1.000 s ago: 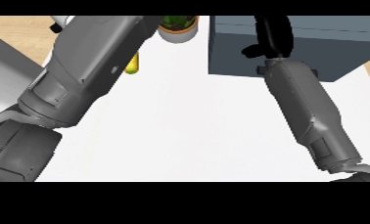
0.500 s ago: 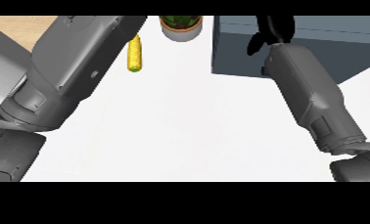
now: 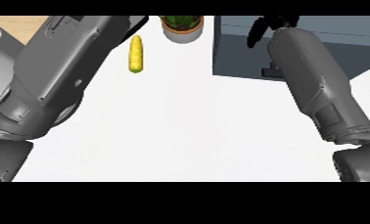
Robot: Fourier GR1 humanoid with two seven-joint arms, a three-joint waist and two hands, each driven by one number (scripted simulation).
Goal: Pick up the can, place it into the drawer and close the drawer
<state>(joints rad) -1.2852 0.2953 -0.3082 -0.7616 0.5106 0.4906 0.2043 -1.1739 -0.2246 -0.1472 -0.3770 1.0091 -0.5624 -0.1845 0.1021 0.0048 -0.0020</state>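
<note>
Above the white counter (image 3: pixel 195 130), in the head view, two grey forearms are reaching toward the far edge. With the dark grey drawer unit (image 3: pixel 239 47) taken as landmark: the right hand (image 3: pixel 262 28) is showing as black fingers hanging over the unit's top, near the frame's upper limit; whether those fingers are spread or curled round anything cannot be told, since the forearm is covering most of the hand. The left forearm (image 3: pixel 61 66) is running well to the left of the unit, its hand lying out of view. A yellow corn cob (image 3: pixel 135 54) is lying on the counter to the left of the unit, and a potted plant (image 3: pixel 181 26) is standing between the cob and the unit, just beside the unit's left side. The can is showing nowhere; it may be sitting under the right hand or beyond the frame. As a judgement, a can is handling as a light, rigid, smooth cylinder, best taken round its side wall at mid-height, fingers opposing thumb, and kept upright.
</note>
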